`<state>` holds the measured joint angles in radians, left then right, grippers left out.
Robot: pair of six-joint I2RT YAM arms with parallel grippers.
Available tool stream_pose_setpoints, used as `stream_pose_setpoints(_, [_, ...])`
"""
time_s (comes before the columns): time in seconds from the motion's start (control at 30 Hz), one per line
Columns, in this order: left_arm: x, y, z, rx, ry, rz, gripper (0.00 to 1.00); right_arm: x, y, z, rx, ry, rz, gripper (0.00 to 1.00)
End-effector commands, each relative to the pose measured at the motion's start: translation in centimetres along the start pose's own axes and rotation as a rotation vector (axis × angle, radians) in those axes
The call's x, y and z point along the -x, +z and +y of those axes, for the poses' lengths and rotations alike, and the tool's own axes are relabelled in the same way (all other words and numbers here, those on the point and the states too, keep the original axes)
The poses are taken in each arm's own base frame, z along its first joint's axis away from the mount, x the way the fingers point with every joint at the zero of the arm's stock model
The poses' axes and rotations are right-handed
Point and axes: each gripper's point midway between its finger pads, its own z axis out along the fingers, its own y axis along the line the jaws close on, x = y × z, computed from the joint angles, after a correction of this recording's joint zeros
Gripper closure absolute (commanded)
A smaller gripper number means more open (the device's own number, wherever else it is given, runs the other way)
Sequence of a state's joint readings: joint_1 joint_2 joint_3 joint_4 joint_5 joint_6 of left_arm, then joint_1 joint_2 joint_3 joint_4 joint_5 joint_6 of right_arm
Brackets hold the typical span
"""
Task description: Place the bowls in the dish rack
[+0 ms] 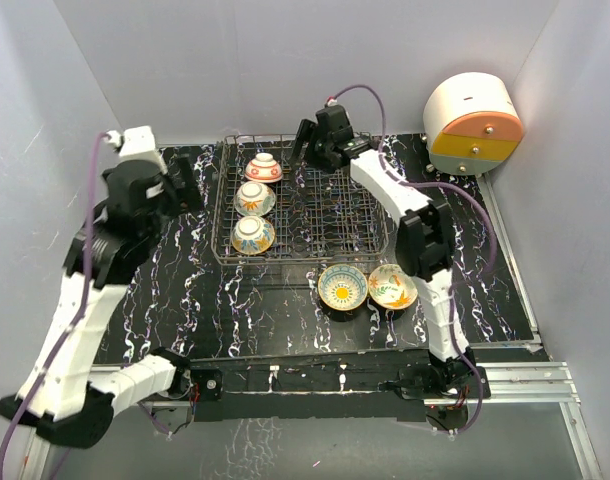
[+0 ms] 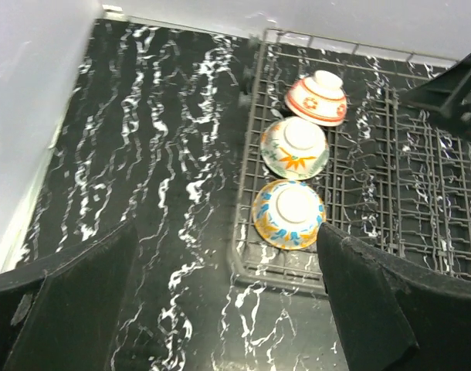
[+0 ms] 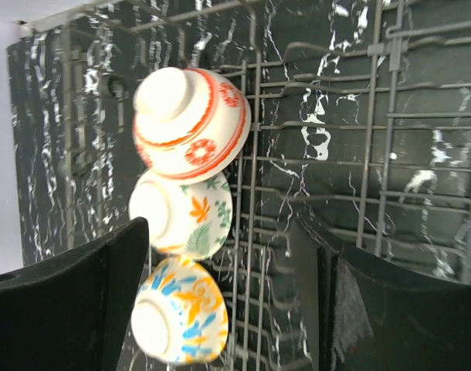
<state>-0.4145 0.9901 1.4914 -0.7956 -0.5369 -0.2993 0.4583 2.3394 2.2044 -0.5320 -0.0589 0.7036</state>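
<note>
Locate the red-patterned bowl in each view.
Top external: red-patterned bowl in the far-left corner of the dish rack.
Left wrist: bowl upper centre-right, farthest of the three racked.
Right wrist: bowl upper left, topmost of three.
Shared landmark: the orange-leaf bowl next to it.

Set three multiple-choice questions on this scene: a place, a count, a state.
1. Where are the two loose bowls? A. on the table in front of the dish rack; B. behind the rack; C. stacked inside it.
2. How many bowls sit in the rack? A. two; B. three; C. five.
3. The right gripper is: A. shut on a bowl; B. open, holding nothing; C. out of view.
Answers: 1 A, both stand at its near side. 2 B, the red bowl, orange-green bowl and blue-orange bowl line its left side. 3 B, its fingers stand apart, empty.
</note>
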Motion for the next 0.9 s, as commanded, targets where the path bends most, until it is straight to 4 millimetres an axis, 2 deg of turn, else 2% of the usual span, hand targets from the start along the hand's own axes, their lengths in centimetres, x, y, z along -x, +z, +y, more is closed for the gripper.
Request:
stream_pose_setpoints(0.0, [1.4, 2.9, -5.1, -0.171, 0.041, -0.018, 0.03, 6.5, -11.2, 4.4, 0.057, -0.212, -0.179, 0.2])
stream_pose_setpoints(0.07, [1.0, 4.8, -7.3, -0.221, 0.05, 0.021, 0.03, 6.0, -13.7, 3.7, 0.034, -0.26, -0.168, 0.15])
stream_pose_setpoints(0.2, [-1.4, 10.3, -11.8, -0.278, 0.09, 0.133, 0.03, 4.7, -18.5, 2.1, 0.008, -0.317, -0.133, 0.05])
stream_pose_setpoints(0.3, [-2.4, 14.5, -14.9, -0.312, 0.112, 0.168, 0.03, 4.1, -22.1, 1.0, 0.036, -0.306, -0.124, 0.0])
stream_pose_setpoints(0.4, [-3.6, 18.9, -17.7, -0.328, 0.147, 0.204, 0.03, 4.1, -24.9, -0.6, 0.045, -0.295, -0.12, 0.0])
stream_pose_setpoints(0.53, [-5.5, 25.2, -19.6, -0.277, 0.223, 0.211, 0.03, 3.5, -27.1, -2.3, 0.042, -0.312, -0.098, 0.0])
stream_pose_setpoints(0.63, [-5.9, 29.1, -20.7, -0.241, 0.252, 0.165, 0.03, 3.0, -28.1, -3.2, 0.046, -0.316, -0.077, 0.0])
stream_pose_setpoints(0.73, [-6.9, 32.1, -21.1, -0.196, 0.25, 0.147, 0.03, 2.4, -28.8, -3.8, 0.05, -0.306, -0.063, 0.0])
stream_pose_setpoints(0.87, [-7.5, 34.6, -21.1, -0.152, 0.23, 0.114, 0.03, 1.6, -29.0, -4.6, 0.051, -0.293, -0.04, 0.0])
